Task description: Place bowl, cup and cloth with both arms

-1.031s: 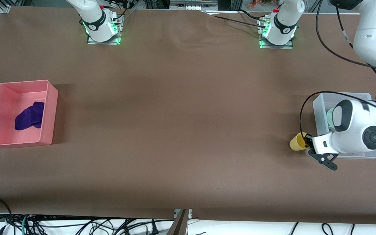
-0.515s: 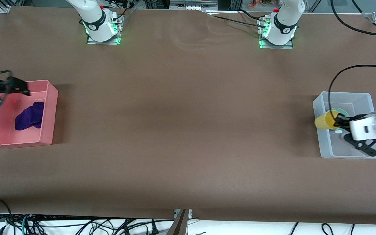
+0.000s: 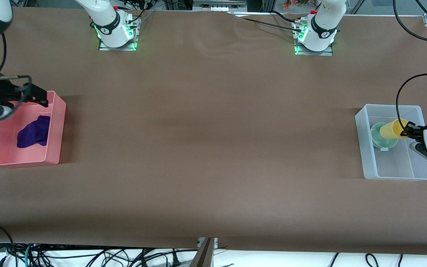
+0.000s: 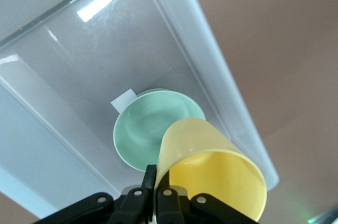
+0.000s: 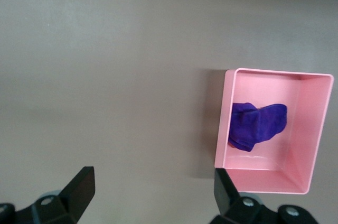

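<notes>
My left gripper (image 3: 407,130) is shut on the rim of the yellow cup (image 3: 392,129) and holds it tilted over the clear plastic bin (image 3: 365,148). In the left wrist view the cup (image 4: 211,174) hangs just above the mint-green bowl (image 4: 150,126), which sits in the bin; the bowl also shows in the front view (image 3: 378,139). The purple cloth (image 3: 33,132) lies in the pink bin (image 3: 56,133) at the right arm's end of the table. My right gripper (image 3: 39,101) is open and empty, up over that bin's corner. The right wrist view shows the cloth (image 5: 257,125) from high above.
Both arm bases (image 3: 115,33) stand along the table's edge farthest from the front camera. A white label (image 4: 123,101) lies beside the bowl in the clear bin (image 4: 63,102). Brown table (image 3: 213,141) stretches between the two bins.
My left gripper has carried the yellow cup from beside the clear bin to above the bowl inside it. My right gripper has come into view over the pink bin's corner.
</notes>
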